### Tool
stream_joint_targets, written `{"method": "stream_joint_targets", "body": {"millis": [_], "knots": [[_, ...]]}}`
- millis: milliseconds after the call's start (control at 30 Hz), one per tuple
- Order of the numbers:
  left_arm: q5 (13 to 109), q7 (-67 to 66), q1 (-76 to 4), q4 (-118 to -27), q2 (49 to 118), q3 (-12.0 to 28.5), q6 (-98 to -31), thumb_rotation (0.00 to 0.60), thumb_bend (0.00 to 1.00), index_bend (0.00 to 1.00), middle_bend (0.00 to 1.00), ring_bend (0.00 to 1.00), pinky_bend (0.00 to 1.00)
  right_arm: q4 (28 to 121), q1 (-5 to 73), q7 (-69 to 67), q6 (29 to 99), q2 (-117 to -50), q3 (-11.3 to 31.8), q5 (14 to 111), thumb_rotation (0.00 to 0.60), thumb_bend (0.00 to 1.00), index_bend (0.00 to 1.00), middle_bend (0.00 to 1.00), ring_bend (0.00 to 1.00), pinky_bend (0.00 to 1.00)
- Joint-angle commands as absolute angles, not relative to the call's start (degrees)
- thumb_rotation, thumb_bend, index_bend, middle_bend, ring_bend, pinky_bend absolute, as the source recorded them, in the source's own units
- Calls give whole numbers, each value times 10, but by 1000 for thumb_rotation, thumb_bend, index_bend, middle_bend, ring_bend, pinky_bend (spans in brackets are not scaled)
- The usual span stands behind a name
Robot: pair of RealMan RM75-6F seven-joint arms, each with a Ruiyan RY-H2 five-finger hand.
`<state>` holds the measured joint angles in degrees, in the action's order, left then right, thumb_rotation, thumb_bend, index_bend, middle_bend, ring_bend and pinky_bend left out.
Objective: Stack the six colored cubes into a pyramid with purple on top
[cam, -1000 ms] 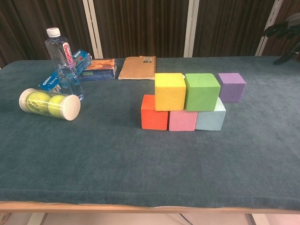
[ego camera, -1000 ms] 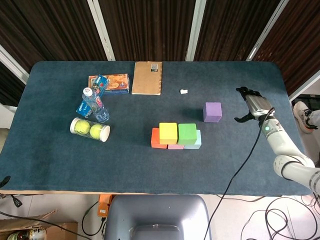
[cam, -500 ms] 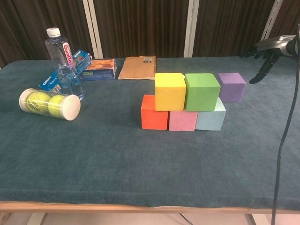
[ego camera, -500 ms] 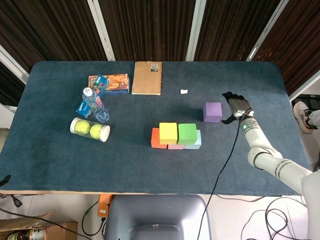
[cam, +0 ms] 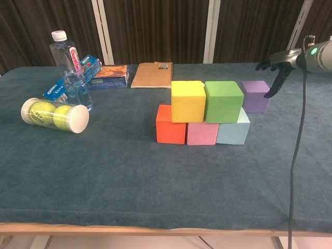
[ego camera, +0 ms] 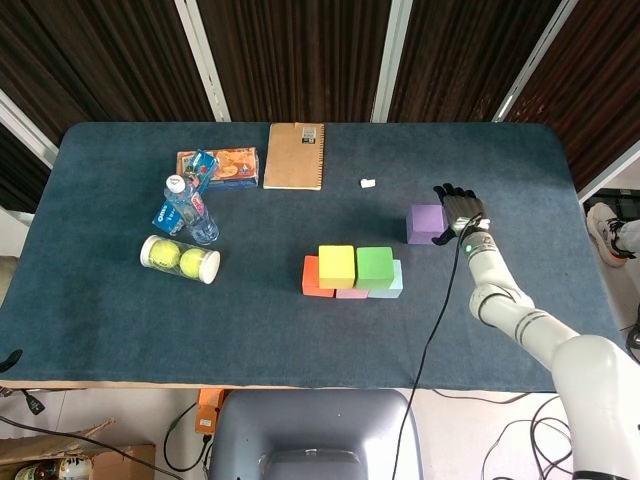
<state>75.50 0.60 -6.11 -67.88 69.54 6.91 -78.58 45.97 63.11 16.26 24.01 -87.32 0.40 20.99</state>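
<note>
While fingers stay spread, right hand (ego camera: 460, 212) has neared, perhaps touching, purple cube (ego camera: 424, 222).

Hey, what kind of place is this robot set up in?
Probably an indoor lab or demo room: a table covered in blue cloth, dark wooden slat walls behind it, and loose cables on the floor.
</note>
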Motion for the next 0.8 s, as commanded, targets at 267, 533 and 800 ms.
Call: {"method": "stream_joint_targets", "body": {"millis": [267,533,800], "knots": [[750,17,-61,-671,695,70,-779,575,157,103,46,0,87,387,645,198,214,-922,-8,160,600,140,253,0,0,0],[751,18,-59,-672,694,69,-781,574,171,103,45,0,87,366,634,182,225,-936,19,177,600,195,437,0,0,0],[755,25,-55,-675,690,68,-789,572,170,104,45,0,87,447,604,137,272,-878,67,246,600,198,550,0,0,0]]}}
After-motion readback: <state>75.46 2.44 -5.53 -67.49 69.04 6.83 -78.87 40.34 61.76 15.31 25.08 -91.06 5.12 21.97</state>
